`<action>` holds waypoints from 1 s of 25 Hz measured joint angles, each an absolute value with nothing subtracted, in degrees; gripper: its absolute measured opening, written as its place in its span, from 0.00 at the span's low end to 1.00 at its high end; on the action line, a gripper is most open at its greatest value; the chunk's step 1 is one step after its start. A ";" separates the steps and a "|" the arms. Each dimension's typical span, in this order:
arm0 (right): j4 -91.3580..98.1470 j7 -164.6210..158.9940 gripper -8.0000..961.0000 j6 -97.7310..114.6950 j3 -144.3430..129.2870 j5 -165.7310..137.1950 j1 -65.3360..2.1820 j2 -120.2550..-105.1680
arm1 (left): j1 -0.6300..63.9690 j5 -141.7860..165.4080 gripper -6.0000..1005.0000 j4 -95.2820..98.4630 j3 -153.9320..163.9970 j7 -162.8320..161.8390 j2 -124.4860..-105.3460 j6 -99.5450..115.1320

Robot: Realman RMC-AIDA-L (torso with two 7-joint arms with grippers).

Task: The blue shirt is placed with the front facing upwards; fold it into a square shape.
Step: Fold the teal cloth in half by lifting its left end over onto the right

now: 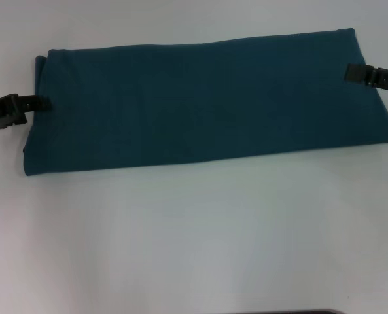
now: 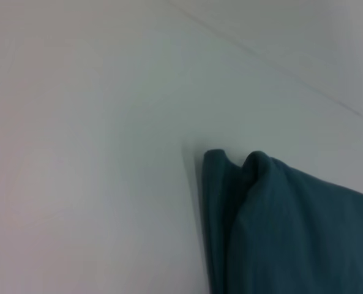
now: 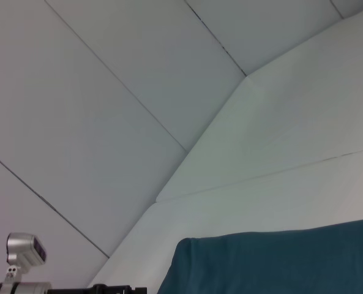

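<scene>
The blue shirt (image 1: 207, 104) lies flat on the white table (image 1: 194, 235) as a long, plain teal band running left to right, with no lettering showing. My left gripper (image 1: 44, 103) reaches in from the left and meets the band's left short edge about halfway along it. My right gripper (image 1: 347, 72) comes in from the right, its tip over the upper part of the right short edge. The left wrist view shows a layered, rounded corner of the blue shirt (image 2: 291, 233). In the right wrist view, a flat stretch of the blue shirt (image 3: 273, 263) lies on the table.
Bare white table surrounds the shirt, with the widest stretch on the near side. White wall panels (image 3: 138, 73) rise behind the table. A silver and black piece of hardware (image 3: 22, 251) shows far off in the right wrist view.
</scene>
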State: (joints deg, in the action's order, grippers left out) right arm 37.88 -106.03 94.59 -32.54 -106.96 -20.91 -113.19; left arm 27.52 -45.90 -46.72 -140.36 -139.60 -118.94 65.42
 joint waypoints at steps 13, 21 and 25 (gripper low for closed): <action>37.88 -106.03 0.95 94.71 -32.43 -106.96 -20.42 -113.15 | 28.35 -43.03 0.73 -47.10 -140.45 -140.25 -120.18 65.61; 37.89 -106.00 0.95 94.94 -32.43 -106.96 -19.97 -113.06 | 29.49 -42.80 0.73 -47.27 -140.35 -140.40 -121.64 69.63; 37.88 -105.99 0.95 95.01 -32.43 -106.96 -19.76 -113.02 | 31.03 -42.73 0.74 -47.45 -139.93 -142.13 -121.86 73.46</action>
